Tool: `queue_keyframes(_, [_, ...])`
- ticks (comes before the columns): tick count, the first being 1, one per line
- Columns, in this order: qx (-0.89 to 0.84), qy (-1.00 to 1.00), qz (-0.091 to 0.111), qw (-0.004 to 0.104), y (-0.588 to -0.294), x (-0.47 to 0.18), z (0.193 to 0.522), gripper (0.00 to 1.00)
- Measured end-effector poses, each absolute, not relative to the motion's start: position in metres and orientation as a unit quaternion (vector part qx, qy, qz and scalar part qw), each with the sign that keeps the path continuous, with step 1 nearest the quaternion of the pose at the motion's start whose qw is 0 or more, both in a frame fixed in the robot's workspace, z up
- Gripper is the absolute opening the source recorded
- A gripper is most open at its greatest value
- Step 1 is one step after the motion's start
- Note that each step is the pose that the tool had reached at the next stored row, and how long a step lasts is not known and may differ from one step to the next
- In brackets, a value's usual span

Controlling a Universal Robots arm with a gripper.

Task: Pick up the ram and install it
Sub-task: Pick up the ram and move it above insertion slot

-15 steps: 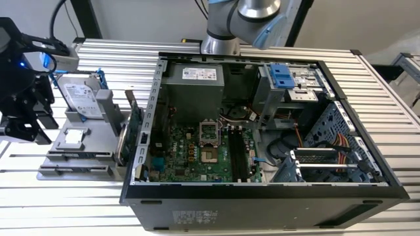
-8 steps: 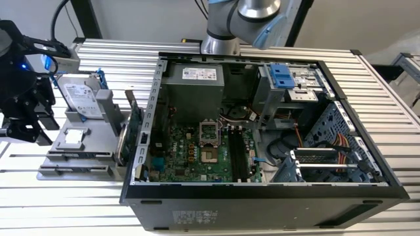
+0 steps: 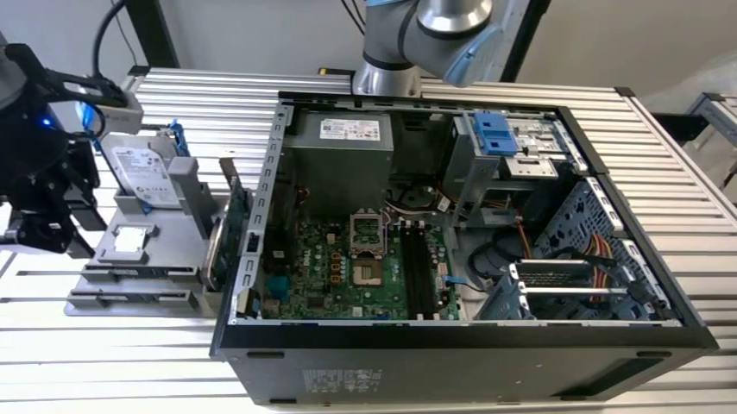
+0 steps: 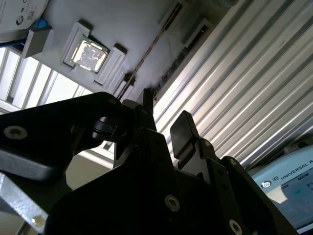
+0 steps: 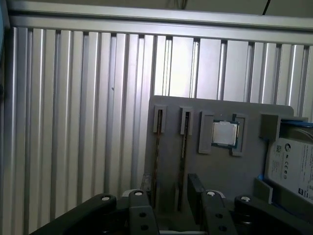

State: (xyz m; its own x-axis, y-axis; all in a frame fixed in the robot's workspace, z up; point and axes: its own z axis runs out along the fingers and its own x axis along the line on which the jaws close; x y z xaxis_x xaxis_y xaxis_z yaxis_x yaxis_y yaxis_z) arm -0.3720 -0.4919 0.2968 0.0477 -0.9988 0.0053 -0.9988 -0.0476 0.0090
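Shows 1 arm's gripper (image 5: 166, 198) poised by the grey fixture tray (image 5: 220, 176), well to the exterior view's left of the open computer case (image 3: 461, 345). Shows its fingers (image 4: 185, 122) parted in both wrist views, released, with nothing clamped between them.

Locates the ram (image 5: 183, 156) standing edge-on in a narrow slot of that tray, not yet lifted, beside a 2nd like stick (image 5: 157, 161) in the parallel slot. Places both sticks just ahead of the fingertips, along the line in which the gripper points, and apart from the pads as far as can be judged. Sets the ram's long axis running straight away from the gripper, so that the finger gap spans the thin way across the board rather than its length. Leaves open which of the 2 sticks sits centred in that gap.

Includes, further along the tray, a processor chip (image 5: 225, 133) in its pocket and a hard drive (image 5: 293, 166) at the far end. Marks the memory slots (image 3: 417, 267) on the board inside the case, seemingly unfilled and well apart from the gripper.
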Motion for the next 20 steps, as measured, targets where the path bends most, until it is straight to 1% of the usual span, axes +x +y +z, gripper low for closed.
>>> queue_keyframes(20, [0.724, -0.690, -0.001, 0.005, -0.4919, -0.3718, 0.2869, 1.00])
